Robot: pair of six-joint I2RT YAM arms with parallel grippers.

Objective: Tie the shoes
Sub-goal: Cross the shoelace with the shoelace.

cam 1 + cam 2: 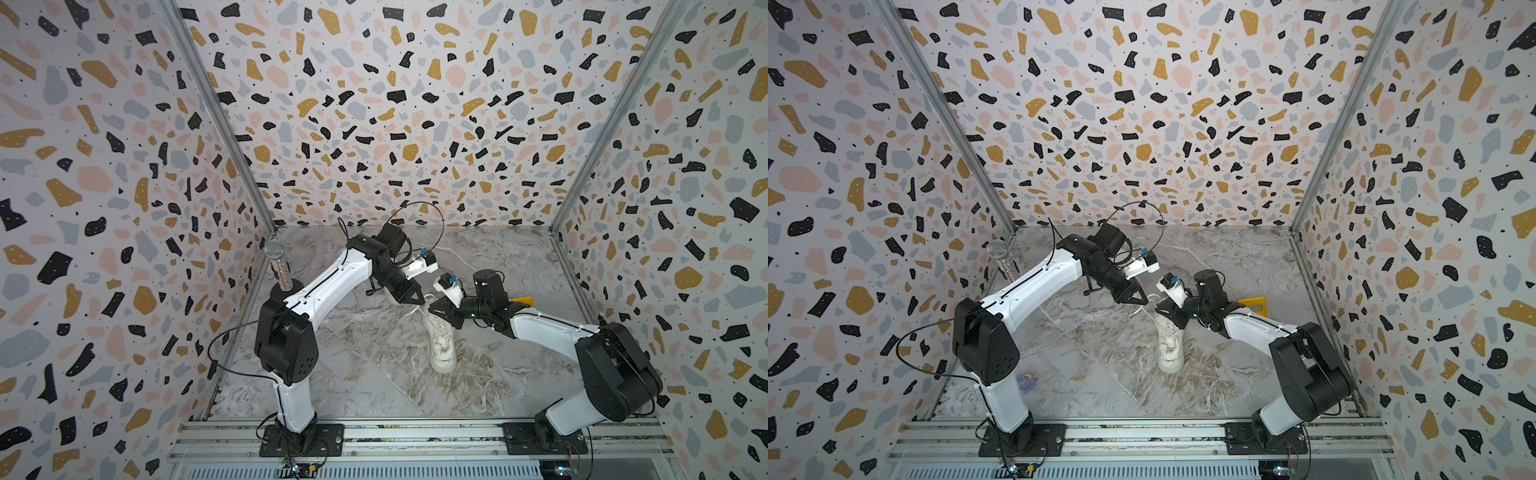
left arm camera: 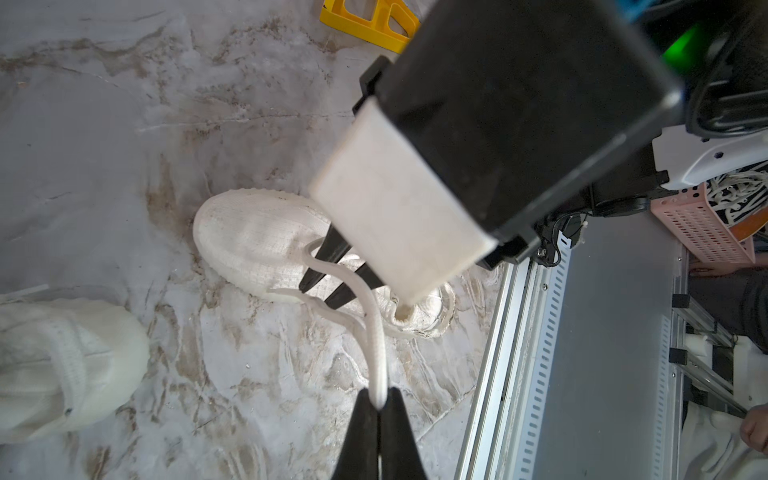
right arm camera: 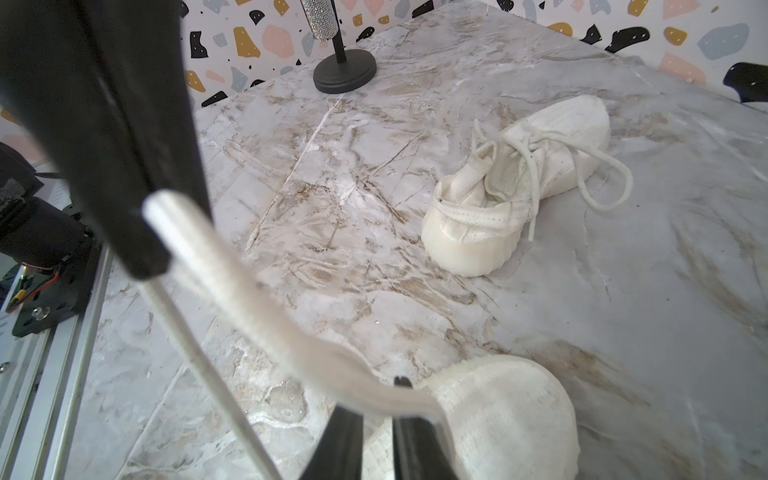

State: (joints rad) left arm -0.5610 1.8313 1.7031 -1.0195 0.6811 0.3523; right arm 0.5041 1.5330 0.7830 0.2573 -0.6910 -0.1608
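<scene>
Marble-patterned tabletop inside terrazzo-papered walls; both arms meet over its middle.

Item worked on: one cream knit sneaker. Its long axis runs from the front rail toward the back wall. By the left wrist view, the collar end lies nearer the rail. The second sneaker lies well apart, on the left arm's side, with its laces loose about it.

Governing relation: a white lace rises from the lacing of the near sneaker to the left gripper, which is held above and off the shoe. The right gripper sits between the two, tips down over the lacing. It is the nearer arm to the shoe.

Fingers:
- Left: jaws closed tight, with the lace pinched at the tips.
- Right: jaws narrowly parted, the gap wider than the lace. The lace crosses the tips; no clamp on it is evident.

Judgement: the next move depends on the right gripper taking or hooking this raised strand close to the shoe.
</scene>
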